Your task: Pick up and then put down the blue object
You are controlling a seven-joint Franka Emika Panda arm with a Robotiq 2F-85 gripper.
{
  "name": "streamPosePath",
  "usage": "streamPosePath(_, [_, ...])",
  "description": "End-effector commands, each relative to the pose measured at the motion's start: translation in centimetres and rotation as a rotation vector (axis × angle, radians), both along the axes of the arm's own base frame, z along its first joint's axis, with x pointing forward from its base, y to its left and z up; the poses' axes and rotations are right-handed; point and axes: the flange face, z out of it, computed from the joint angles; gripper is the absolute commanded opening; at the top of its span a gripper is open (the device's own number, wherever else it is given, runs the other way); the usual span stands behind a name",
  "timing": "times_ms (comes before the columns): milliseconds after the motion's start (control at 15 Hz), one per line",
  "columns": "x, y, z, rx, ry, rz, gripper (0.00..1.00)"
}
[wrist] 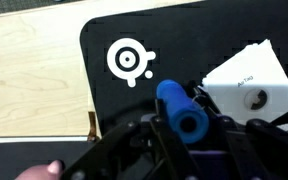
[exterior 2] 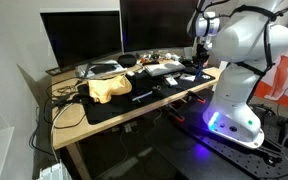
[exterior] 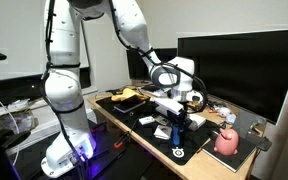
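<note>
The blue object (wrist: 181, 112) looks like a short roll, probably light, slightly soft and not fragile, best pinched across its middle. The hand (wrist: 186, 128) is clamped on its sides, over the black mat (wrist: 124, 110) on the bench (wrist: 34, 80). Whether it is lifted clear, I cannot tell.

Opposed exterior views; wrist above claw (wrist: 189, 126)

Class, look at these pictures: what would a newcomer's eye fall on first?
In the wrist view, the blue object stands out, clamped in the gripper against a black mat with a white ring logo. In an exterior view, the white robot arm looms beside a big dark monitor.
</note>
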Motion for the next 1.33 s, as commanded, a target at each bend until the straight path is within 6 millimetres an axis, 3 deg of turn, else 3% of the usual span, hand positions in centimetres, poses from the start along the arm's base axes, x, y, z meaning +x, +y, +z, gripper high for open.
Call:
streamPosePath(0, [0.2, -0.6, 0.0, 0.012, -0.014, 0.006, 0.09])
streamPosePath(67, [0.1, -0.7, 0.0, 0.013, -0.014, 0.005, 0.09])
streamPosePath(200, [0.1, -0.7, 0.0, 0.015, -0.014, 0.003, 0.49])
streamPosePath(267, [0.1, -0.7, 0.1, 0.015, -0.015, 0.003, 0.6])
streamPosePath(667, [0.0, -0.7, 0.4, 0.014, -0.021, 0.002, 1.0])
streamPosePath(933, [-0.3, -0.3, 1.7, 0.009, -0.043, 0.011, 1.0])
streamPosePath(1267, [-0.2, 0.5, 5.4, -0.003, -0.106, 0.06, 1.0])
